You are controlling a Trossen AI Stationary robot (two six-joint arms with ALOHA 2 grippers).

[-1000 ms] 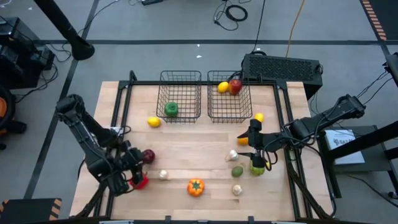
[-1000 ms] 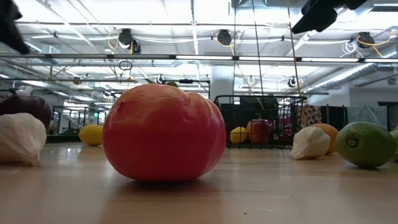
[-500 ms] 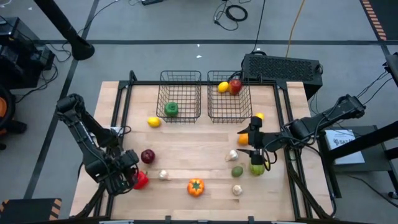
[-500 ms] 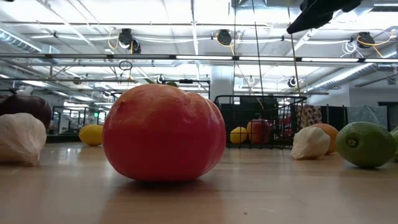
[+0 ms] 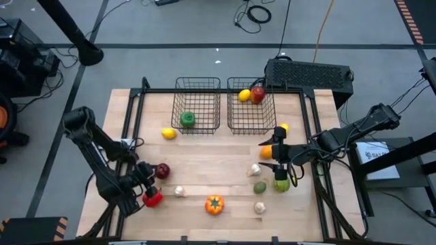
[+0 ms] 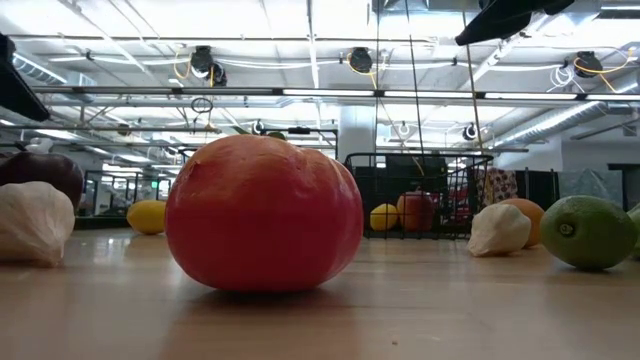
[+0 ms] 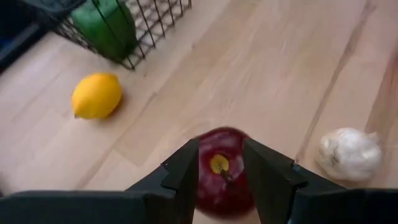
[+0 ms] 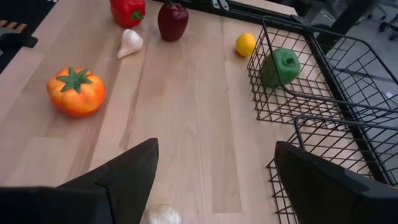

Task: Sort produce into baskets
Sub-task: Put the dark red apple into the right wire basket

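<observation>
Two wire baskets stand side by side at the far edge of the table (image 5: pixel 204 160): left basket (image 5: pixel 197 103) holds a green pepper (image 5: pixel 187 120); right basket (image 5: pixel 251 105) holds a lemon (image 5: pixel 244 95) and a red apple (image 5: pixel 258 94) in its far corner; bare wood runs across the table's middle between the baskets and the near row of produce, the widest free area. Loose lemon (image 5: pixel 168 133) lies just outside the left basket's near left corner. Near edge row: red pepper (image 5: pixel 153 198), garlic bulb (image 5: pixel 180 192), orange tomato (image 5: pixel 214 204), second garlic bulb (image 5: pixel 259 207). Left gripper (image 5: pixel 146 173) low at the near left; its fingers (image 7: pixel 186 168) are above and short of a dark red apple (image 7: pixel 222 169), partly open; they are not touching the apple. Right gripper (image 5: pixel 276 160) over the right side, jaws spread wide, holding nothing; around it an orange (image 5: pixel 266 153), a third garlic bulb (image 5: pixel 254 170), a green fruit (image 5: pixel 259 187) and a yellow-green piece (image 5: pixel 281 184); a yellow piece (image 5: pixel 283 127) lies by the right basket's near right corner.
</observation>
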